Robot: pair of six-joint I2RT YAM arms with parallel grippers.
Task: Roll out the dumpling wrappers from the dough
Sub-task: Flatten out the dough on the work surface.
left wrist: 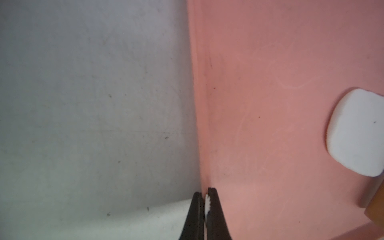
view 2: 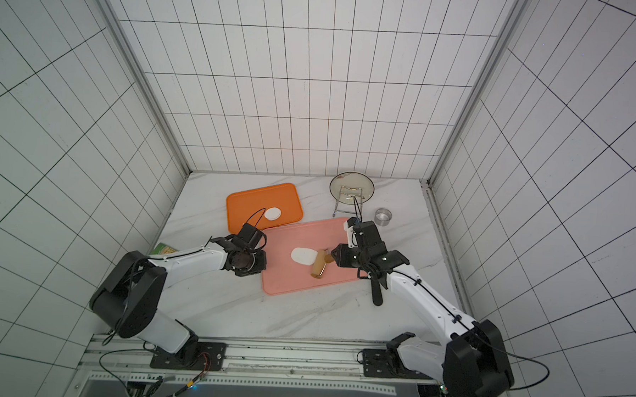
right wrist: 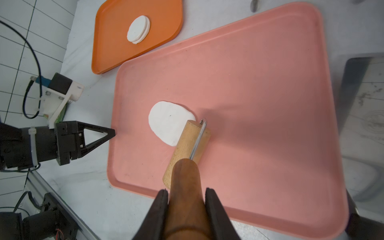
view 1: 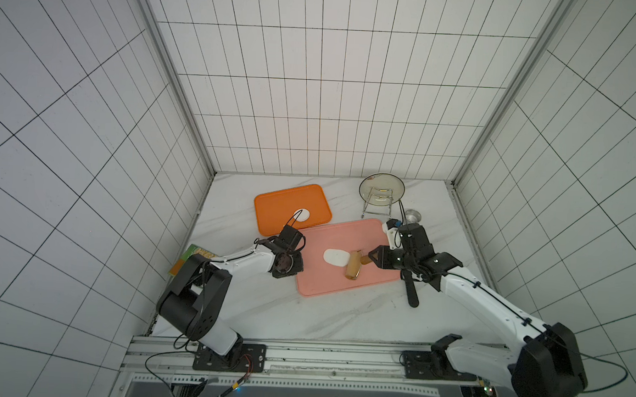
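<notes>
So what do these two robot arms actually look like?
Both the left arm and the right arm have smooth white tube-like segments joined by chunky black rounded joints. Thin black cables trail along them. Each ends in black jaws shaped like open triangles narrowing to a tip. A white bracket sits by each wrist.

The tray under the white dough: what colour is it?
Salmon pink; the tray shows best in the right wrist view.

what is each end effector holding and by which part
Right end effector: light wooden roller, by its dark brown handle. Left end effector: apparently pinching the pink rectangular plastic tray by its rim.
</notes>
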